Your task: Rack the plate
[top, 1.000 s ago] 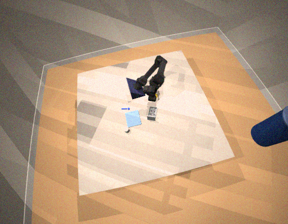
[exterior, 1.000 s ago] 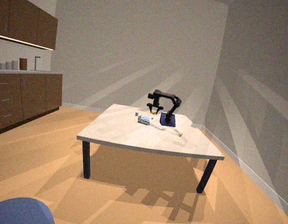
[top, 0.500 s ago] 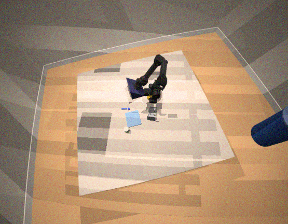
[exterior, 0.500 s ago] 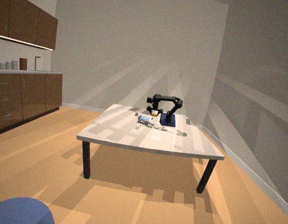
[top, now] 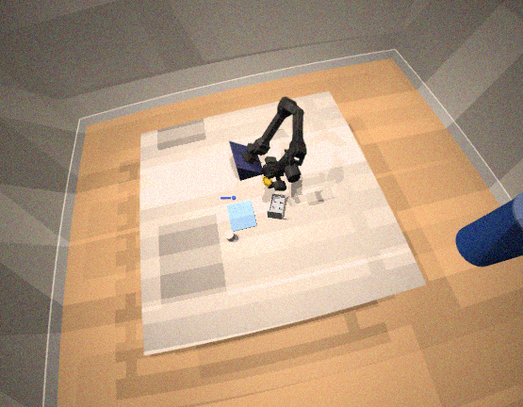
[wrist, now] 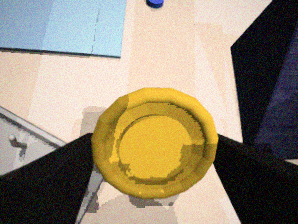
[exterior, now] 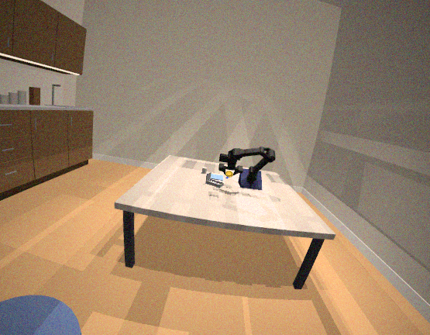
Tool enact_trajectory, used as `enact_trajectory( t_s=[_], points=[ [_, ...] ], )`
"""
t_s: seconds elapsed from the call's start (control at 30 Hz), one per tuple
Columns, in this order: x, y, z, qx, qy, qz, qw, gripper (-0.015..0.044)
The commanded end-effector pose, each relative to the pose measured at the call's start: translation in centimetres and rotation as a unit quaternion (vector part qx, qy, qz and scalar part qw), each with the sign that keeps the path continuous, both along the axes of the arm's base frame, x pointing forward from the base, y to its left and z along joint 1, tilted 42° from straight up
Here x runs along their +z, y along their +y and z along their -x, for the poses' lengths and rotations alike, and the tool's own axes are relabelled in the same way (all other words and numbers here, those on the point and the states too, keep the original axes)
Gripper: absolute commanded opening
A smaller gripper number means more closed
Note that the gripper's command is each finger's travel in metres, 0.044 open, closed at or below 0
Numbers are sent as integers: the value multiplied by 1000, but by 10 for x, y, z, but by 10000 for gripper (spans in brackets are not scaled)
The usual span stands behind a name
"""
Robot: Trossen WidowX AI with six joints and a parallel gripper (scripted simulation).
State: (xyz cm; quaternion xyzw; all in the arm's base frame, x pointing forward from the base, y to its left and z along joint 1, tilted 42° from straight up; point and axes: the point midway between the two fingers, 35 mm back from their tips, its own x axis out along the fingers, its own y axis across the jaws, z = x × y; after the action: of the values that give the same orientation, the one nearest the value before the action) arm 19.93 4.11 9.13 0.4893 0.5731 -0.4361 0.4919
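Observation:
A round yellow plate (top: pixel 268 181) (exterior: pixel 228 174) (wrist: pixel 155 145) is held off the table, its face turned to the wrist camera. My gripper (wrist: pixel 153 140) is shut on it, one black finger at each side of the rim. In the exterior view the plate appears only as a small patch of yellow by the gripper. The grey dish rack (top: pixel 277 205) (exterior: pixel 214 181) stands on the table close by the plate. Part of the rack (wrist: pixel 30 142) shows at the left of the wrist view, partly hidden behind the left finger.
A light blue square (top: pixel 242 216) (exterior: pixel 216 177) (wrist: pixel 60 25) lies beside the rack. A small blue object (top: pixel 228 198) (wrist: pixel 155 2) and a small grey cylinder (top: pixel 230 236) (exterior: pixel 204 170) are near it. A dark navy block (top: pixel 244 160) (exterior: pixel 245 179) (wrist: pixel 280 100) stands by the arm's base.

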Motion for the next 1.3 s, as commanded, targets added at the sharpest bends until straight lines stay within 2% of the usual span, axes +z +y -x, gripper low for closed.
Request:
enact_trajectory(
  t_s=[0.0,0.57,1.27],
  points=[
    [-7,0,-1,27,-28,39,998,0],
    [-21,6,-13,127,-159,174,964,0],
    [-13,26,-22,189,-345,282,875,0]
  ],
)
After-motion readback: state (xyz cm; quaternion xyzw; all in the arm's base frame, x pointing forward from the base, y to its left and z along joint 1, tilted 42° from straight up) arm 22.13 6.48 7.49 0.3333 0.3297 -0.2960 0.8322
